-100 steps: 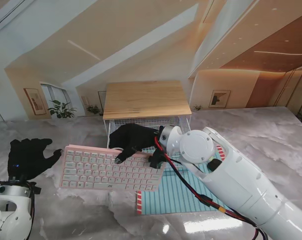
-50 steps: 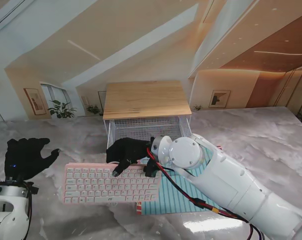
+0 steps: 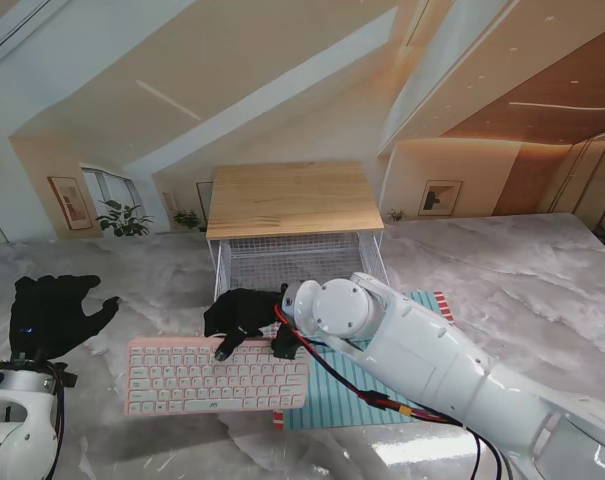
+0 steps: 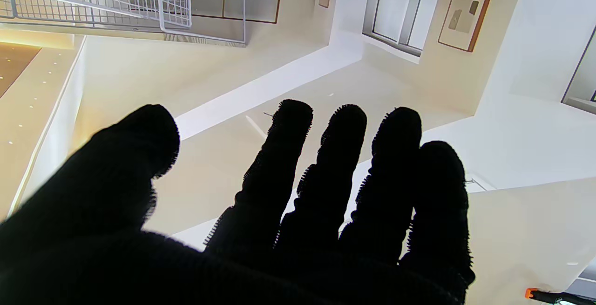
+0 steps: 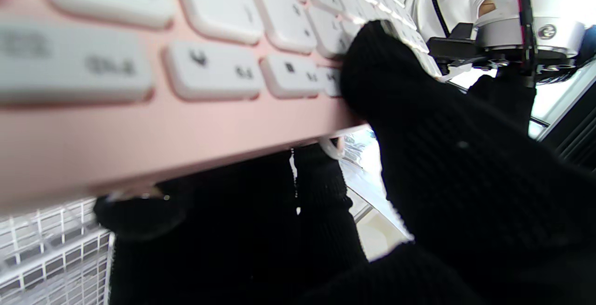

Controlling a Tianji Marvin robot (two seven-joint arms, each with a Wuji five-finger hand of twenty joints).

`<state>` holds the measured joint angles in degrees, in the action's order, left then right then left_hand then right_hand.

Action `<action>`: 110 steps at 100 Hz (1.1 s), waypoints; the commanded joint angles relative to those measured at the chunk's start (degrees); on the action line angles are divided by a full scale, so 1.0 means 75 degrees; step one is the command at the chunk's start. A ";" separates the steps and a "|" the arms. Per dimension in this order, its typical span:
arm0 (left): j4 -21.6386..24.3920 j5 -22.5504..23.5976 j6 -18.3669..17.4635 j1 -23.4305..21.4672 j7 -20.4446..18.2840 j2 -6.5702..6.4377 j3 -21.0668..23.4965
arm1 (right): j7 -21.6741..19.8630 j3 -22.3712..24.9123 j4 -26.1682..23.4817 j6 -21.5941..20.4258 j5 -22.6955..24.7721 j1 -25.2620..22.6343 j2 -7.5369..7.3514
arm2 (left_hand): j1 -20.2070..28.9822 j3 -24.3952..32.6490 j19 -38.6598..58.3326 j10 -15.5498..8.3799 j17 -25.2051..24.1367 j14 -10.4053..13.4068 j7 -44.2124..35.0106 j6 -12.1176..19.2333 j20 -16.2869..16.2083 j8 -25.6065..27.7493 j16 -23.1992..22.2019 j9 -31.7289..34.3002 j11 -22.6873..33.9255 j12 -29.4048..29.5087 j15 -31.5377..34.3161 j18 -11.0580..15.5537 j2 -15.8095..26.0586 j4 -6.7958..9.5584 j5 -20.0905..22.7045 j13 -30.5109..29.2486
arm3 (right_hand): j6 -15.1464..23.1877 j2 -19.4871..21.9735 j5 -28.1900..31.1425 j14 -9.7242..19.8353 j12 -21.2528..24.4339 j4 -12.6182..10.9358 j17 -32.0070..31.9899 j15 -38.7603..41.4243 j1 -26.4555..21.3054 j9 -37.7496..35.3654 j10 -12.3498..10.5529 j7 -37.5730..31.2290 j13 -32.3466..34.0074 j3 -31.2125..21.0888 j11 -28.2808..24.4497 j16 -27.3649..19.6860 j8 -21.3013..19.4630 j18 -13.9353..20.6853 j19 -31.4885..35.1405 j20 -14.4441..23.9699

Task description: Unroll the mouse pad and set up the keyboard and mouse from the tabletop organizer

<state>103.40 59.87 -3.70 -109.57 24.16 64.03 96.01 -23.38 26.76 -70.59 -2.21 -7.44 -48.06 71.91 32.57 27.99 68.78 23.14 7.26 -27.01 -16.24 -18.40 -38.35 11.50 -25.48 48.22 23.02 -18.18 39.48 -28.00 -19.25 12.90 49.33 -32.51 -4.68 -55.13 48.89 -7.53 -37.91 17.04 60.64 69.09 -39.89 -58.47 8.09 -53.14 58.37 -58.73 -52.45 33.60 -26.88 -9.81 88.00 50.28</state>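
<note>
- One pink keyboard (image 3: 217, 375) with white keys is held above the table (image 3: 522, 270) by the right hand, nearer to me than the organizer, its right end overlapping the left edge of the mouse pad.
- Its far long edge is pinched by the right hand (image 3: 244, 317): in the right wrist view the thumb (image 5: 386, 77) presses on the key face while the other fingers (image 5: 260, 212) curl under the pink edge of the keyboard (image 5: 163, 128).
- The near edge of the keyboard does not touch the table yet.
- The mouse pad (image 3: 357, 385), teal-striped with a red-and-white border, lies unrolled and flat on the table, mostly under the right arm.
- The tabletop organizer (image 3: 294, 215), a white wire basket with a wooden top, stands farther from me, just beyond the right hand; its mesh (image 5: 42, 254) shows in the right wrist view close behind the fingers.
- No mouse can be made out in any view.
- The left hand (image 3: 52, 313) hovers over the table at the far left, well apart from the keyboard, holding nothing.
- In the left wrist view the left hand (image 4: 298, 212) has its four fingers straight and side by side and its thumb spread away from them.
- The organizer's wire frame (image 4: 163, 2) sits at the corner of that view.
</note>
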 commanded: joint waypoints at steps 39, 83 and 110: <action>0.0037 -0.0024 0.0044 -0.0055 -0.0088 0.0019 -0.0036 | -0.0150 -0.0649 0.0723 -0.0010 0.0072 0.0325 0.0504 | -0.0018 0.0031 -0.0064 0.0028 -0.0196 -0.0130 0.0107 -0.0152 0.0129 -0.0079 -0.0018 -0.0285 -0.0052 0.0072 -0.0015 0.0417 0.0137 -0.0126 -0.0042 0.0143 | 0.1059 0.0944 0.0506 -0.0083 -0.0097 -0.0341 0.0168 0.0463 -0.0915 0.0092 0.0122 -0.0668 0.0141 -0.0818 -0.0104 0.0197 -0.0461 0.0234 -0.0045 -0.0070; 0.0020 -0.0052 0.0082 -0.0056 -0.0077 0.0024 -0.0086 | -0.0106 -0.0857 0.0532 0.0768 0.0224 0.0219 0.0570 | -0.0017 0.0040 -0.0060 0.0049 -0.0197 -0.0133 0.0130 -0.0176 0.0137 -0.0091 -0.0017 -0.0290 -0.0053 0.0072 -0.0023 0.0417 0.0130 -0.0134 -0.0028 0.0165 | 0.0939 0.0931 0.0486 -0.0146 -0.0028 -0.0322 0.0165 0.0539 -0.0911 0.0094 0.0202 -0.0670 0.0188 -0.0810 -0.0187 0.0183 -0.0458 0.0213 0.0131 -0.0055; 0.0004 -0.0084 0.0079 -0.0042 -0.0083 0.0026 -0.0120 | -0.0043 -0.0965 0.0481 0.1105 0.0395 0.0116 0.0580 | -0.0019 0.0053 -0.0059 0.0054 -0.0197 -0.0139 0.0133 -0.0186 0.0140 -0.0093 -0.0018 -0.0290 -0.0058 0.0075 -0.0023 0.0417 0.0130 -0.0133 -0.0019 0.0166 | 0.0922 0.0963 0.0434 -0.0131 0.0022 -0.0326 0.0208 0.0573 -0.0883 0.0134 0.0222 -0.0650 0.0213 -0.0803 -0.0219 0.0162 -0.0436 0.0259 0.0196 -0.0126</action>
<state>103.35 59.40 -3.10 -109.72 24.34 64.05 95.38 -23.04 20.10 -66.70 5.59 -4.99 -46.57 76.07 32.57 27.99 68.78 23.14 7.25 -27.01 -16.19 -18.51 -38.23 11.44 -25.48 48.22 23.02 -18.18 39.44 -27.98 -19.25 12.90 49.34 -32.50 -4.91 -55.11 48.89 -7.74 -37.90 17.04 60.62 69.16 -39.90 -58.41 8.33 -53.14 58.36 -58.73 -52.64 33.62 -26.99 -9.92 87.77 50.28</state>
